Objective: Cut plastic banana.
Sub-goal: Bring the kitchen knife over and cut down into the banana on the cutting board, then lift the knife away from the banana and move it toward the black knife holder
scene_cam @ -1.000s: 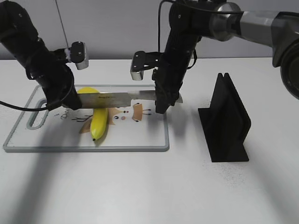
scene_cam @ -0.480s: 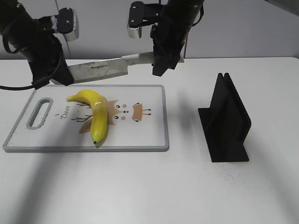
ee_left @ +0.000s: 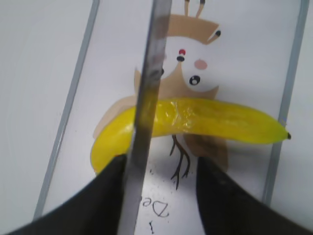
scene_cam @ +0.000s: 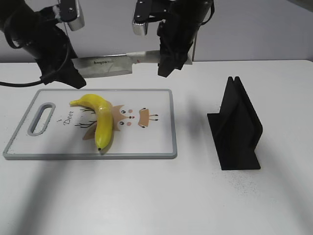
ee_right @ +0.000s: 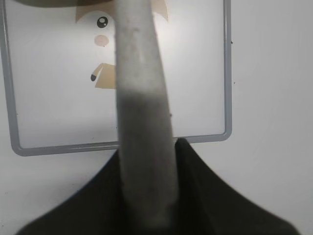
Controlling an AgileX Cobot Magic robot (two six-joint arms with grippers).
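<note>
While the banana [scene_cam: 100, 122] lay whole on the cutting board [scene_cam: 146, 142] on the bench, my left jaws were letting go of the knife [scene_cam: 105, 66] blade and my right jaws pinched its handle.

Glossy yellow plastic banana [scene_cam: 100, 122], seemingly uncut

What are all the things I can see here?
banana: one, yellow, lying on the cutting board.
cutting board: one, white with a grey rim and a deer drawing, on the table's left side.
knife: one, silver blade, held level in the air above the board's far edge.
stand: one, black, upright on the table's right side.
table: one, white.
left hand: black, letting go of the blade's tip end.
right hand: black, gripping the knife's handle end.
</note>
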